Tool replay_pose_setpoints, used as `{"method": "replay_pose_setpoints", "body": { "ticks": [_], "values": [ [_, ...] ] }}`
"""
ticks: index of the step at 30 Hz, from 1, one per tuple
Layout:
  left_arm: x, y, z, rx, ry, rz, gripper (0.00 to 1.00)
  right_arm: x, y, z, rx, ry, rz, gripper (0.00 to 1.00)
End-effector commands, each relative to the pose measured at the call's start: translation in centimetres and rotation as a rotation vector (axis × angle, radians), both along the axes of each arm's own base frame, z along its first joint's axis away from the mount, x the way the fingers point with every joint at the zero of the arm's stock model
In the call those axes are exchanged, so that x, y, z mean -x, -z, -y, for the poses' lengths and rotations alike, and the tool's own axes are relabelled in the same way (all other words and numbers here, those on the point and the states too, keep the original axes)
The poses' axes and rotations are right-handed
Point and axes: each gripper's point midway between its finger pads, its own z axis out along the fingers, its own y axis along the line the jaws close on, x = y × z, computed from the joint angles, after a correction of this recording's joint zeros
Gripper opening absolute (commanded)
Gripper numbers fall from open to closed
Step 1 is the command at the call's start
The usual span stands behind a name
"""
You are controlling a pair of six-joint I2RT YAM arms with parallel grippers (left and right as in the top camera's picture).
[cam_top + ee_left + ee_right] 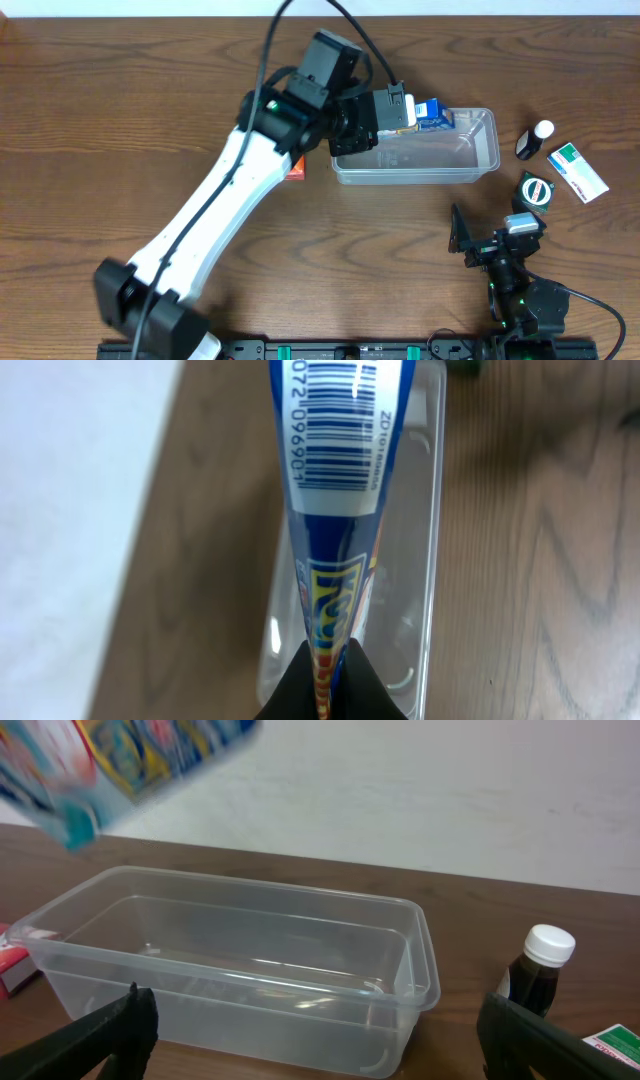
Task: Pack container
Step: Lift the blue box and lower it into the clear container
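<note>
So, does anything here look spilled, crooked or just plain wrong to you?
Nothing stands out. The container sits level and empty. The left gripper pinches a blue packet above one end of it, and the small brown bottle stands upright near the other end. No spills or damage show.

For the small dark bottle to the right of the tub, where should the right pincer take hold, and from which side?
Grip the dark bottle on its body, below the white cap, coming in level from the near side. It stands upright and narrow, apart from the container, and the open right pincer sits on that side.
</note>
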Motion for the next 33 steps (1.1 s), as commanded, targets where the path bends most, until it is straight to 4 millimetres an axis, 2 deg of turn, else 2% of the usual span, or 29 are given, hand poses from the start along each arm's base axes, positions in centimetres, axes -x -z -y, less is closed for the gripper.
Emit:
{"method": "replay_pose_setpoints", "body": {
  "ticks": [1,7,15,21,26,31,33],
  "values": [
    [-0.5,1.6,0.3,-0.021,0.023,-0.023,0.05,0.0,0.1,-0.1,-0.01,-0.003,-0.002,0.99],
    [-0.9,4.6,0.4,-0.067,0.018,-0.083,0.06,0.0,0.1,-0.1,-0.01,-0.003,-0.002,0.99],
    [-0.5,9.0,0.1,-0.14,0.011,-0.199,0.06,0.0,0.1,-0.1,-0.01,-0.003,-0.002,0.99],
    [-1.0,11.5,-0.2,-0.191,-0.005,-0.229,0.06,0.0,0.1,-0.1,-0.01,-0.003,-0.002,0.99],
    [-1.2,12.2,-0.6,-0.217,-0.018,-0.228,0.24,0.0,0.1,-0.1,-0.01,-0.003,-0.002,0.99],
    [-1.0,12.3,-0.7,-0.224,-0.017,-0.237,0.31,0.0,0.1,-0.1,-0.01,-0.003,-0.002,0.99],
    [-0.8,12.4,-0.8,-0.23,-0.017,-0.246,0.37,0.0,0.1,-0.1,-0.01,-0.003,-0.002,0.99]
  ]
}}
